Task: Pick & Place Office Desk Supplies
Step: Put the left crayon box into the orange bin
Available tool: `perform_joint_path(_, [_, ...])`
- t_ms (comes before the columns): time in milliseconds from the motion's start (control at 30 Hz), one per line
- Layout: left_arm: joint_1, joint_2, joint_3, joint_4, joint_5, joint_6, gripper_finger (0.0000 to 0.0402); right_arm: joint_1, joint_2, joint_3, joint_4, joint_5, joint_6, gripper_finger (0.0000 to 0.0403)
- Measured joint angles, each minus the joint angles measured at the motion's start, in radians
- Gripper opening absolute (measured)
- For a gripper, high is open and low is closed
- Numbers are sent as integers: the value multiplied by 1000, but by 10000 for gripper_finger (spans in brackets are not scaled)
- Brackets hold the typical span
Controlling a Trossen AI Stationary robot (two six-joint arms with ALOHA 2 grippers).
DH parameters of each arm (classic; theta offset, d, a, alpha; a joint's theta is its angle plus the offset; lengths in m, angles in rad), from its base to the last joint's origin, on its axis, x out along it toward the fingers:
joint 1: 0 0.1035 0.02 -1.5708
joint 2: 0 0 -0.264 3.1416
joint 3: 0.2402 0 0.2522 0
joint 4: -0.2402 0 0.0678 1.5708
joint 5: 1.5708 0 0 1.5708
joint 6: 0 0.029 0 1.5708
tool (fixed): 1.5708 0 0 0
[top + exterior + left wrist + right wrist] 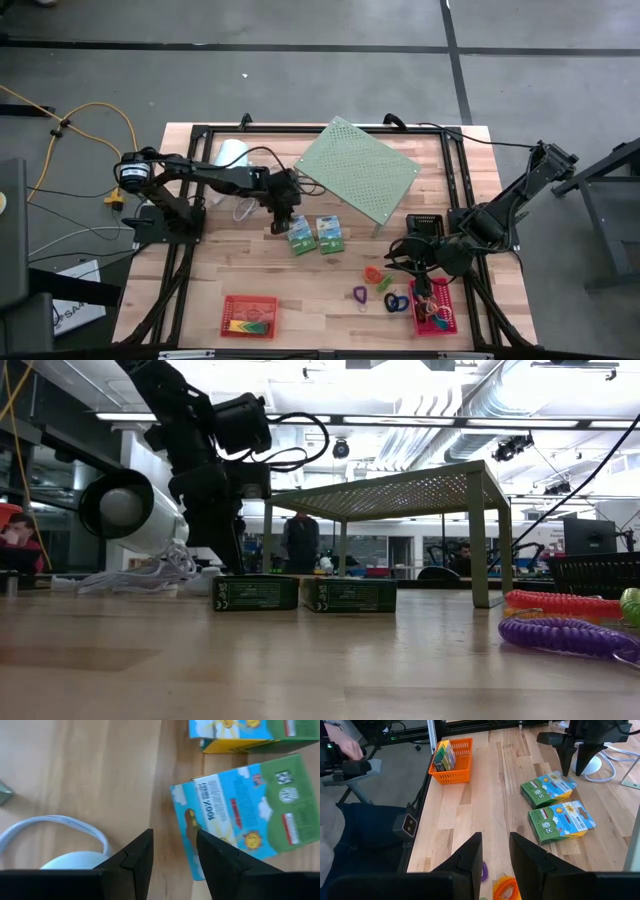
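Lying nearest along the front edge of the wooden surface (pixel 330 300) are two baskets: a red basket (pixel 249 314) at the left with green and yellow items inside, and a pink basket (pixel 433 308) at the right holding rubber-band loops. Just left of the pink basket sit colourful coiled loops (pixel 378 285), orange, green, purple and blue. The right pincer (pixel 418 262) hangs over the gap between these loops and a black mesh basket (pixel 424 224) just behind it; its fingers (pixel 470 854) stand a little apart with nothing between them. Farther back, mid-surface, two green-white boxes (pixel 316 235) lie side by side, flat, close but apparently not touching. The left pincer (pixel 281 222) is at the left box's far-left corner, its fingers (pixel 136 860) slightly parted and gripping nothing, one tip over the box's edge. Behind it a white cylinder (pixel 231 157) with a cord lies on its side, and to the right stands a pale green perforated shelf (pixel 357 169).
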Motion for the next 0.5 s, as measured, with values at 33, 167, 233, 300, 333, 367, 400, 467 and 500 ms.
perform_joint_path(33, [5, 0, 0, 0, 14, 0, 144, 0, 0, 0, 0, 0, 0, 86])
perform_joint_path(167, [12, 0, 0, -5, 41, 0, 144, 0, 0, 0, 0, 0, 0, 86])
perform_joint_path(233, [8, 0, 0, -10, 41, 0, 144, 0, 0, 0, 0, 0, 0, 86])
perform_joint_path(300, [3, 3, 0, -13, 43, -8, 144, 0, 0, 0, 0, 0, 0, 86])
perform_joint_path(333, [2, 5, 0, -17, 44, -8, 144, 0, 0, 0, 0, 0, 0, 86])
perform_joint_path(367, [2, 5, 0, -29, 44, -8, 144, 0, 0, 0, 0, 0, 0, 86])
perform_joint_path(400, [2, 5, 0, -34, 44, -9, 144, 0, 0, 0, 0, 0, 0, 86])
perform_joint_path(467, [3, 5, 0, -36, 44, -11, 144, 0, 0, 0, 0, 0, 0, 86])
perform_joint_path(500, [3, 5, 0, -38, 44, -11, 144, 0, 0, 0, 0, 0, 0, 86])
